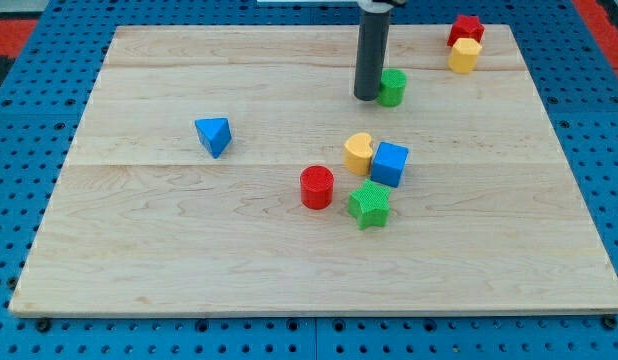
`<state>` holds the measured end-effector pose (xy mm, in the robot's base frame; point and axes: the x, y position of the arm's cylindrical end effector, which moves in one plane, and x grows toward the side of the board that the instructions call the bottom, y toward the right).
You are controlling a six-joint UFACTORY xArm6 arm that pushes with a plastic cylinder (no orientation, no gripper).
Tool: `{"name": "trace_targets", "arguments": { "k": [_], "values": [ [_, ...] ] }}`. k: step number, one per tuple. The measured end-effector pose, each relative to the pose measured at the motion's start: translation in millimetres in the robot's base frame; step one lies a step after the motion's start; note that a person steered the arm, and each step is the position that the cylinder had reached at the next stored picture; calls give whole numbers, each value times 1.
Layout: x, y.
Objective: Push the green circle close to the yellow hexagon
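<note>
bright even overhead light, sharp focus, soft short shadows under blocks, no glare on wooden board (189, 250)

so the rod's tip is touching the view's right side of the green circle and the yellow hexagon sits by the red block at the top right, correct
Not quite. In the camera view my tip is against the view's left side of the green circle block, not its right. The rest holds: the yellow hexagon block sits by the red block at the view's top right.
</note>
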<state>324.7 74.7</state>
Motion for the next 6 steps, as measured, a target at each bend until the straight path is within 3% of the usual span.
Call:
{"name": "trace_targets", "arguments": {
  "k": [6],
  "values": [
    [-6, 106]
  ]
}}
